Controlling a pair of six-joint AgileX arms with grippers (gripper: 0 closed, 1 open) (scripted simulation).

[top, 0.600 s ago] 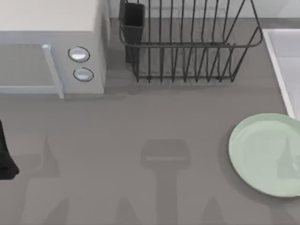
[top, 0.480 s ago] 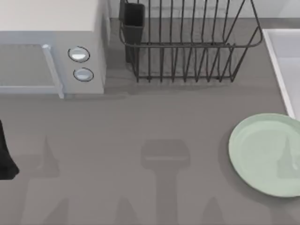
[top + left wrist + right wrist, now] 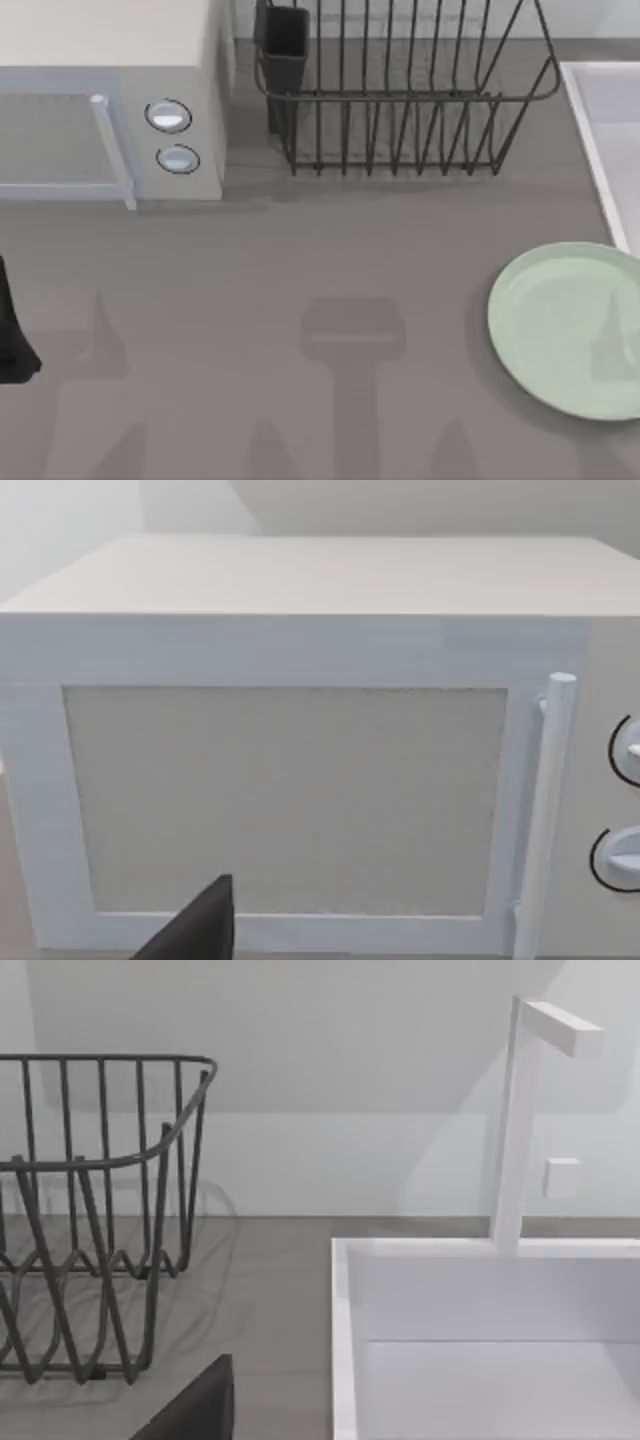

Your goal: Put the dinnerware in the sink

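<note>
The dinnerware, a pale mint green plate [image 3: 565, 330], lies flat on the grey counter at the right side, partly cut by the top view's right edge. The sink [image 3: 600, 130] is just behind it at the far right, and its pale rim [image 3: 345, 1340] and white basin face the right wrist camera. My left arm [image 3: 12, 335] is a dark shape at the left edge of the table, far from the plate. A dark part of my left gripper [image 3: 195, 930] points at the microwave. A dark part of my right gripper [image 3: 195, 1405] points toward the sink's near corner.
A black wire dish rack [image 3: 400, 100] stands at the back centre, left of the sink [image 3: 90, 1210]. A white microwave [image 3: 100, 100] with a handle and two knobs takes the back left. A white faucet [image 3: 520, 1120] rises behind the sink. Bare grey counter lies between microwave and plate.
</note>
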